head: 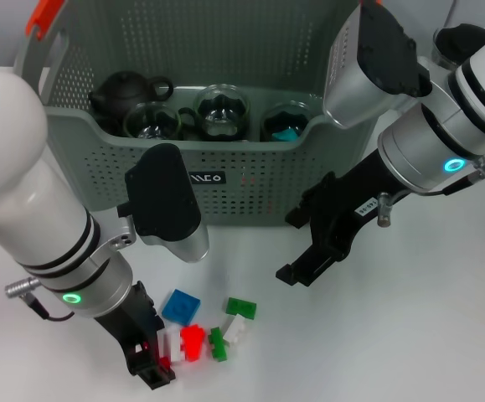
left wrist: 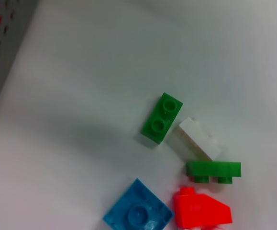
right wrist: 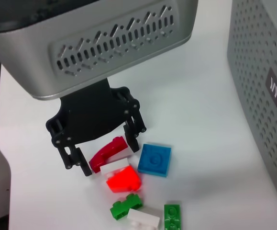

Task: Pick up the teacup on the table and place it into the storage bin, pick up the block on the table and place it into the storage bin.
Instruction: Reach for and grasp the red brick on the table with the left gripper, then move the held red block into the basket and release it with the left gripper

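Fingers of left gripper spread astride dark-red curved plastic block, poised for grasping; right gripper parked, agape.

Bright even overhead light, soft shadows on table, left wrist view perhaps slightly blurred

You see white lettering on the small black label on the storage bin, but you cannot make out the word. A small white sticker on the right arm carries print too tiny to read.
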`<action>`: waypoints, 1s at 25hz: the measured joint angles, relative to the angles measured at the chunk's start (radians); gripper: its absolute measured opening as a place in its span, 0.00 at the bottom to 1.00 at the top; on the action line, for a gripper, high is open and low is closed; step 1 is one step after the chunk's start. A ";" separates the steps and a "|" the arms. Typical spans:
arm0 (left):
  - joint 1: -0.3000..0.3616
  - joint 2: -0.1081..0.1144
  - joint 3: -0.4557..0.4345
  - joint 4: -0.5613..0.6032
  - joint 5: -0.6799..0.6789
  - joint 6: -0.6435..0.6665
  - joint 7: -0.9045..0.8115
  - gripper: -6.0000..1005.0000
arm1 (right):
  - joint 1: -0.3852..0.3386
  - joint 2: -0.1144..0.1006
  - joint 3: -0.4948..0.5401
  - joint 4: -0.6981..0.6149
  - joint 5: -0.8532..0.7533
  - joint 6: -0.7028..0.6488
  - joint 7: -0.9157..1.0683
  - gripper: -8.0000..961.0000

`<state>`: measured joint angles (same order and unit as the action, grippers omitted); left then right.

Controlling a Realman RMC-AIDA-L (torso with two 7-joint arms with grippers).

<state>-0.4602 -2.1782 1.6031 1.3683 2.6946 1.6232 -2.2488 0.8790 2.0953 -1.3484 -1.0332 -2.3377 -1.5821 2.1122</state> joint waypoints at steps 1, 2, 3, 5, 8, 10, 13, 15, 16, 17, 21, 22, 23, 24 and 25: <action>0.000 0.000 0.000 0.000 0.000 -0.001 0.000 0.73 | 0.000 0.000 0.000 0.001 0.000 0.001 0.000 0.98; 0.000 0.000 0.000 0.000 0.001 -0.002 0.000 0.73 | 0.000 0.000 0.000 0.001 0.000 0.002 0.000 0.98; 0.000 0.000 -0.001 -0.001 0.001 -0.002 0.000 0.72 | 0.000 0.000 0.000 0.001 0.000 0.002 0.000 0.98; 0.000 0.000 -0.003 -0.001 0.002 0.000 0.000 0.71 | 0.001 0.000 0.000 0.002 0.000 0.002 0.000 0.98; 0.000 0.001 -0.006 -0.001 0.002 0.009 0.004 0.69 | 0.001 -0.001 0.001 0.002 0.000 0.002 0.000 0.98; 0.000 0.002 -0.006 0.000 0.002 0.013 0.004 0.68 | 0.002 -0.002 0.001 0.002 0.000 0.002 0.000 0.98; 0.000 0.002 -0.008 0.003 0.005 0.013 0.001 0.67 | 0.004 -0.002 0.002 0.003 0.000 0.002 0.000 0.98; 0.002 0.001 -0.019 0.024 0.008 0.019 -0.003 0.65 | 0.004 -0.002 0.002 0.004 0.000 0.002 0.000 0.98; 0.004 0.002 -0.029 0.041 0.011 0.024 -0.005 0.65 | 0.005 -0.002 0.002 0.004 0.000 0.002 0.000 0.98; 0.006 0.001 -0.040 0.058 0.015 0.033 -0.006 0.64 | 0.005 -0.002 0.003 0.004 0.000 0.002 0.000 0.98; 0.021 0.005 -0.195 0.171 -0.028 0.104 -0.001 0.63 | 0.004 -0.003 0.004 0.004 0.000 0.000 0.000 0.98; 0.024 0.007 -0.251 0.200 -0.067 0.130 0.003 0.63 | 0.003 -0.003 0.004 0.004 0.000 -0.001 0.000 0.98; 0.025 0.008 -0.304 0.222 -0.110 0.160 0.007 0.63 | 0.001 -0.003 0.004 0.004 0.000 -0.001 0.000 0.98; 0.024 0.009 -0.355 0.242 -0.157 0.190 0.012 0.63 | 0.000 -0.003 0.005 0.004 0.000 -0.002 0.000 0.98; 0.018 0.010 -0.433 0.267 -0.225 0.231 0.016 0.63 | -0.001 -0.003 0.005 0.004 0.000 -0.003 0.000 0.98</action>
<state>-0.4419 -2.1677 1.1701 1.6353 2.4696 1.8538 -2.2327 0.8779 2.0924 -1.3430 -1.0292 -2.3378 -1.5853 2.1122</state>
